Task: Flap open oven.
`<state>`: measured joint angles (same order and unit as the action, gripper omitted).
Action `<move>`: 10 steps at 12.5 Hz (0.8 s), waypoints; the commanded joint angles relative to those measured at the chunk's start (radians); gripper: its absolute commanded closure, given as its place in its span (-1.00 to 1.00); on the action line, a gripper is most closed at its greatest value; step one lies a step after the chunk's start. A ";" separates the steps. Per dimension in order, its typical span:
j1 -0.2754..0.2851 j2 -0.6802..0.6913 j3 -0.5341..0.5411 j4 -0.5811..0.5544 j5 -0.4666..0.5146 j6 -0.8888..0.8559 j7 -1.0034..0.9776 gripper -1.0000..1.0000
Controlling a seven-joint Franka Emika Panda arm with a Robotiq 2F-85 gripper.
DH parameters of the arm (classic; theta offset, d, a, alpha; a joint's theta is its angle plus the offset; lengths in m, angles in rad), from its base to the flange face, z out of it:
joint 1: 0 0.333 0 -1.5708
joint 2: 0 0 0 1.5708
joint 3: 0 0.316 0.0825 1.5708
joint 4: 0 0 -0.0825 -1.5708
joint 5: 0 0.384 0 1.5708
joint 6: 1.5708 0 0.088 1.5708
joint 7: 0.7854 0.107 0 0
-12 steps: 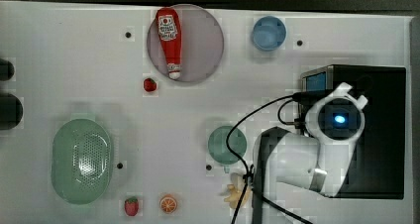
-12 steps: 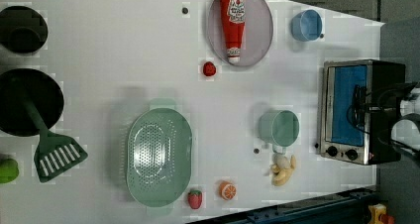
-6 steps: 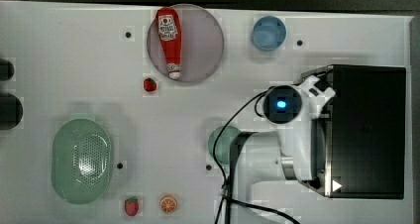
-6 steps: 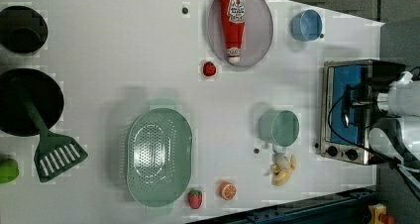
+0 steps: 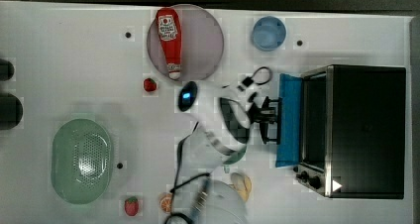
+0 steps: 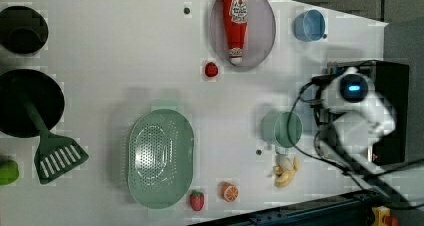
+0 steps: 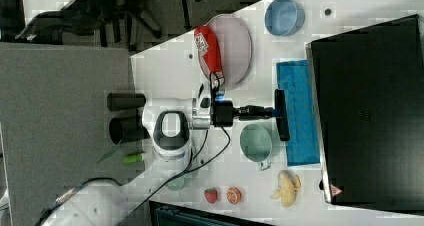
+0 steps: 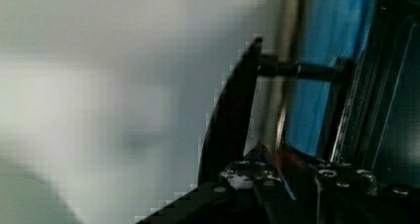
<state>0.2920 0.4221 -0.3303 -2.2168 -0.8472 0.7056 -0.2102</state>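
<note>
The oven stands heavy and stiff at the bench's right edge in the top view, its hinged glass door half down, and the tool pinches the bar handle, the best hold.

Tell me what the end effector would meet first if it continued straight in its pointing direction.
Probably the oven's dark handle: the end effector already sits there, with the blue glass door just behind it.
</note>
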 commanded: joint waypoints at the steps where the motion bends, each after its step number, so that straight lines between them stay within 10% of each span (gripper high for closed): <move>1: 0.070 0.114 0.003 0.026 -0.043 -0.034 0.263 0.65; 10: 0.178 0.348 0.002 0.207 -0.089 -0.167 0.346 0.65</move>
<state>0.4966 0.8013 -0.3162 -2.0469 -0.9263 0.5239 0.0737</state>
